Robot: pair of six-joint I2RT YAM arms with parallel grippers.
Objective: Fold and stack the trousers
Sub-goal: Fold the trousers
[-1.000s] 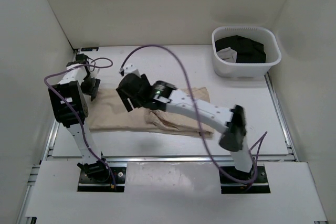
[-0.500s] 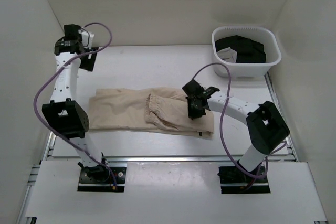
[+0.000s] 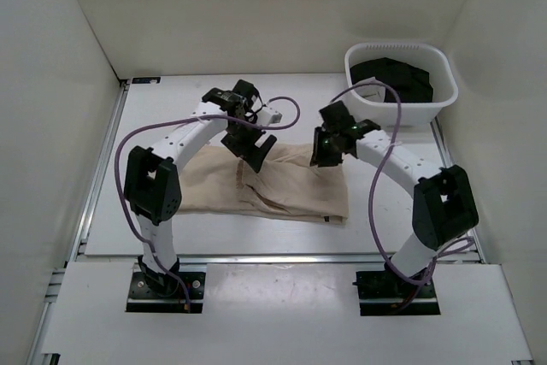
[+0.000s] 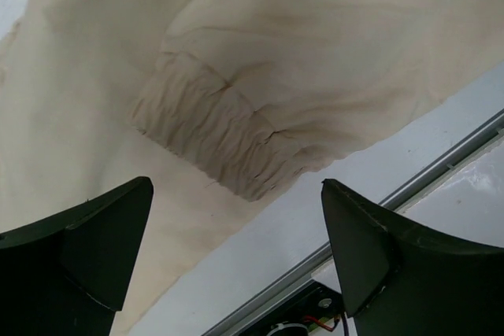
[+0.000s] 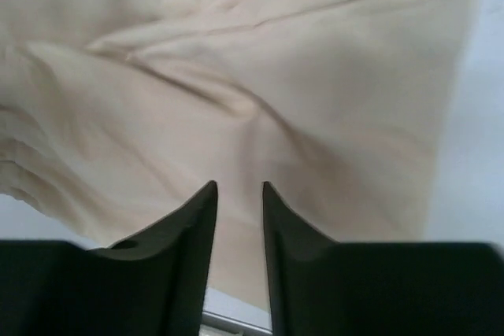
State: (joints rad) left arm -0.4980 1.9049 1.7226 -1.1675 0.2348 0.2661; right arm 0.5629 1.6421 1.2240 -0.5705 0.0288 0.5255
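The beige trousers lie folded flat across the middle of the table. My left gripper hovers over their far edge near the middle, jaws wide open and empty. In the left wrist view the open gripper looks down on an elastic cuff lying on the cloth. My right gripper is over the trousers' far right part. In the right wrist view its fingers stand a narrow gap apart above smooth cloth, gripping nothing.
A white basket holding dark folded clothes stands at the back right. White walls enclose the table on three sides. A metal rail runs along the near edge. Purple cables loop above both arms.
My left arm has swung from the far left corner to above the trousers' middle. My right gripper has moved from the trousers' right middle towards their far edge.
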